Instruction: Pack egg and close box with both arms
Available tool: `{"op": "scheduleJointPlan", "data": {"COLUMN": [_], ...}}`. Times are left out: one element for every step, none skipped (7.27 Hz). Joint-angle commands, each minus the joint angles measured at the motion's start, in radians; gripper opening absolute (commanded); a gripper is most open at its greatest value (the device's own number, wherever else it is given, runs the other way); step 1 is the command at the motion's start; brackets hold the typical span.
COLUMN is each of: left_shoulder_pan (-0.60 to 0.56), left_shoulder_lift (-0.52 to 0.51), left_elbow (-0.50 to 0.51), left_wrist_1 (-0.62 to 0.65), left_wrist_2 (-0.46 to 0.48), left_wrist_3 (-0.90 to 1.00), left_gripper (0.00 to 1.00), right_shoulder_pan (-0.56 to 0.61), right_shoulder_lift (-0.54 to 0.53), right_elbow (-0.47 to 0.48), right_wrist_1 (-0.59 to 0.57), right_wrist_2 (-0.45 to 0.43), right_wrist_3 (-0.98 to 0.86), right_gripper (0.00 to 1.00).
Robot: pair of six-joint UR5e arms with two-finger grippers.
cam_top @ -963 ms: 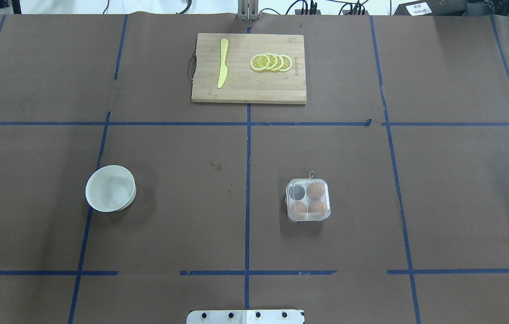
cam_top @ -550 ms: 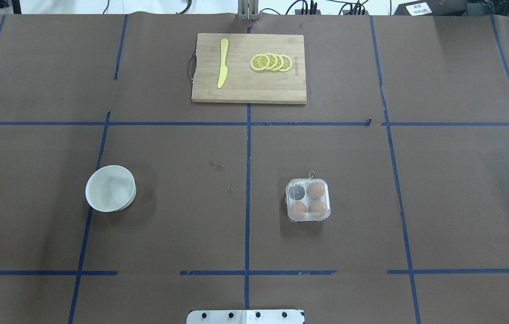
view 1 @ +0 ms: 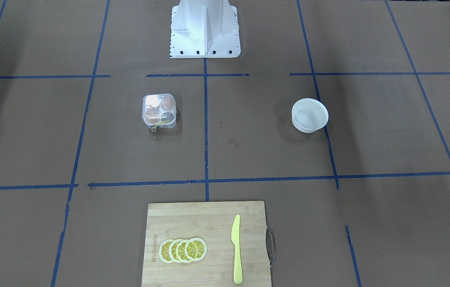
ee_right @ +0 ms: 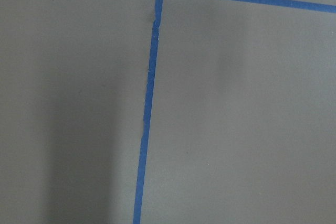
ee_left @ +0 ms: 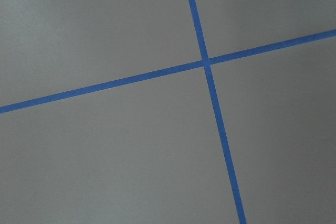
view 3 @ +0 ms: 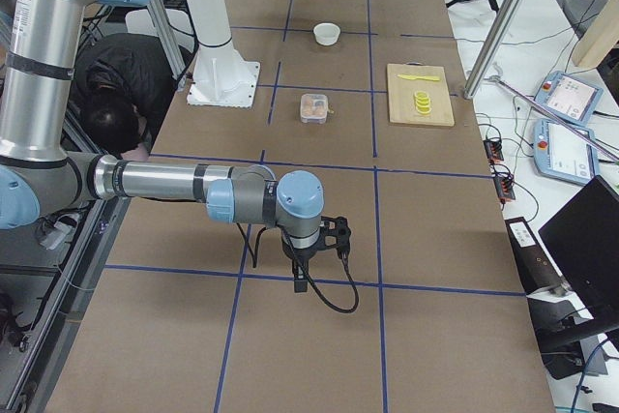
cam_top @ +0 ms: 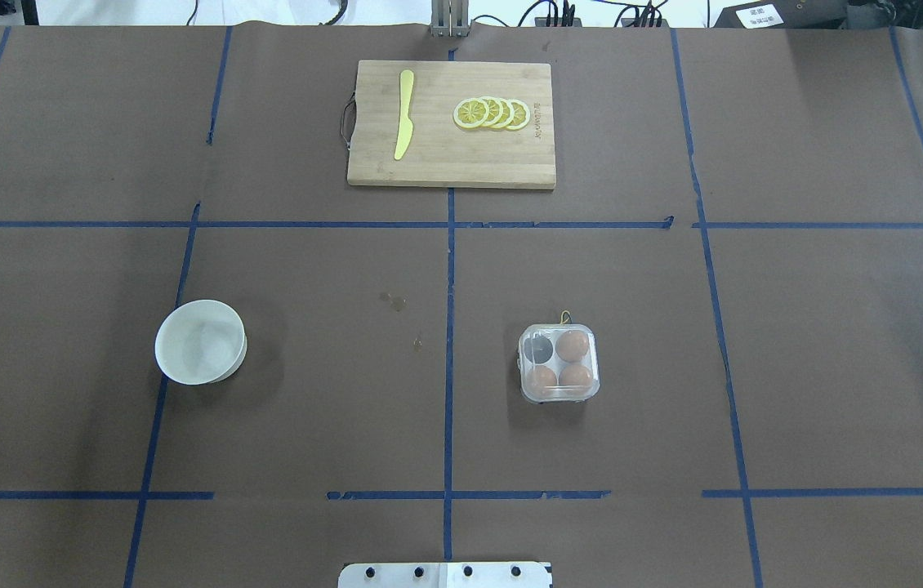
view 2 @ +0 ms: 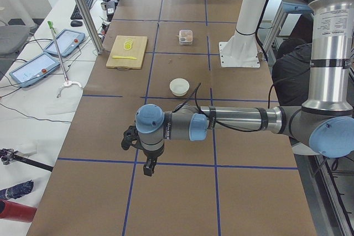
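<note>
Three located: smooth orange-brown eggs [cam_top: 572, 345], inside small clear plastic four-cell box [cam_top: 523, 369] on brown table [cam_top: 347, 392], robot's right half. Cannot tell opening of black left gripper [view 2: 149, 167], black right gripper [view 3: 299, 283]; both holding nothing, well apart from box.

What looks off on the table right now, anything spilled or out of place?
Two small stains mark the paper between the bowl and the box. The box holds three eggs; its fourth cell looks dark, and no loose egg shows anywhere.
</note>
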Motion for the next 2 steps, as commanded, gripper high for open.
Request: {"op": "scheduleJointPlan", "data": {"left_shoulder_pan": [0.000, 0.000], "left_shoulder_lift": [0.000, -0.002], "left_elbow": [0.000, 0.000], "left_wrist_1": [0.000, 0.000], "left_wrist_2": [0.000, 0.000], "left_wrist_3": [0.001, 0.003], "left_gripper": [1.00, 1.00], "right_shoulder_pan": [0.000, 0.000], "right_shoulder_lift": [0.000, 0.000], "right_elbow": [0.000, 0.000], "right_wrist_1": [0.001, 0.001], "right_wrist_2": [0.000, 0.000], "right_wrist_3": [0.000, 0.000], "right_gripper": [1.00, 1.00]}}
